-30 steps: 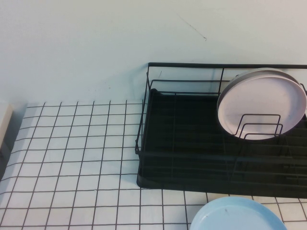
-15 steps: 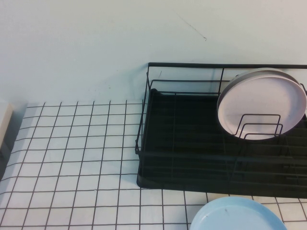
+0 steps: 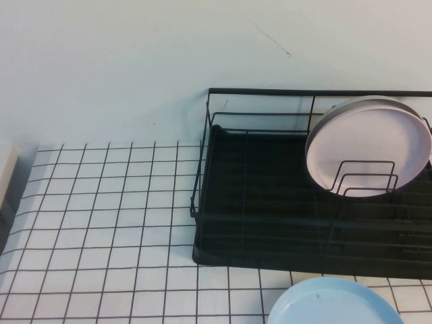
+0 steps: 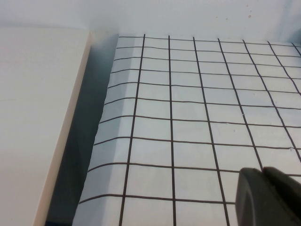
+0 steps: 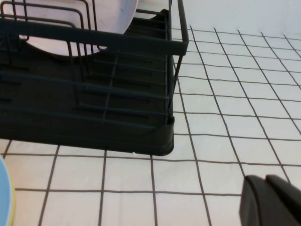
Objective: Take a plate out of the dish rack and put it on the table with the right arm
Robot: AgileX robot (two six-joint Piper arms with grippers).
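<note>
The pale pink plate (image 3: 368,145) stands upright between the wire dividers at the right end of the black dish rack (image 3: 270,196). It also shows in the right wrist view (image 5: 113,19), behind the rack's (image 5: 94,99) wires. The white gridded table (image 3: 101,223) lies to the left of and in front of the rack. Neither gripper shows in the high view. My right gripper (image 5: 265,179) is shut and empty, low over the table in front of the rack's corner. My left gripper (image 4: 262,170) is shut and empty over the table near its left edge.
A light blue plate (image 3: 334,304) lies flat on the table in front of the rack; its edge shows in the right wrist view (image 5: 3,197). A beige surface (image 4: 37,117) lies beyond the table's left edge. A pale wall stands behind.
</note>
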